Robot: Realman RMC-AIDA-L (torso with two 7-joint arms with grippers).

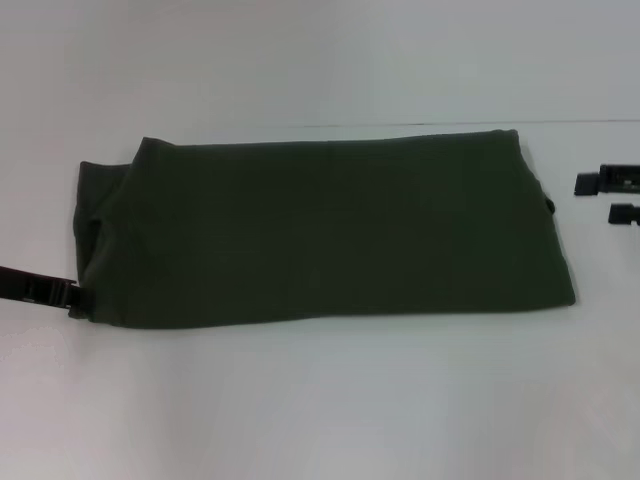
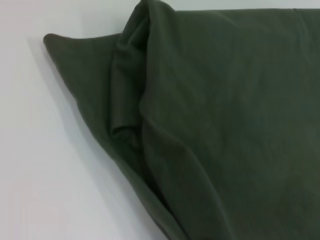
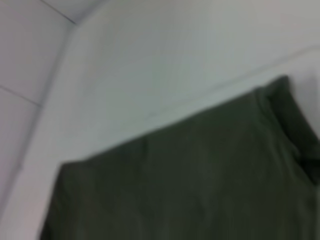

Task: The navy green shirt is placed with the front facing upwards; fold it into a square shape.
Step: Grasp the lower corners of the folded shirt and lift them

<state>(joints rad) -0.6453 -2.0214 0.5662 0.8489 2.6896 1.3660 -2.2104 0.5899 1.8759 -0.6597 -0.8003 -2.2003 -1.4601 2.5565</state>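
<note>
One long band: navy green shirt (image 1: 330, 225) lies lengthwise across the worktop (image 1: 320, 400). Left gripper (image 1: 60, 293) touches its near-left corner, fingers closed; right gripper (image 1: 608, 196) off the right end, spread.

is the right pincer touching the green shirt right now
Apart. In the head view, the right pincer sits off the right end of the navy green shirt, with bare white table showing between its fingers and the cloth.

The shirt's (image 1: 320, 230) chest lettering and collar are hidden inside the fold. Both the left end effector (image 1: 72, 292) and right end effector (image 1: 590, 197) are cut off by the head view's edges.
</note>
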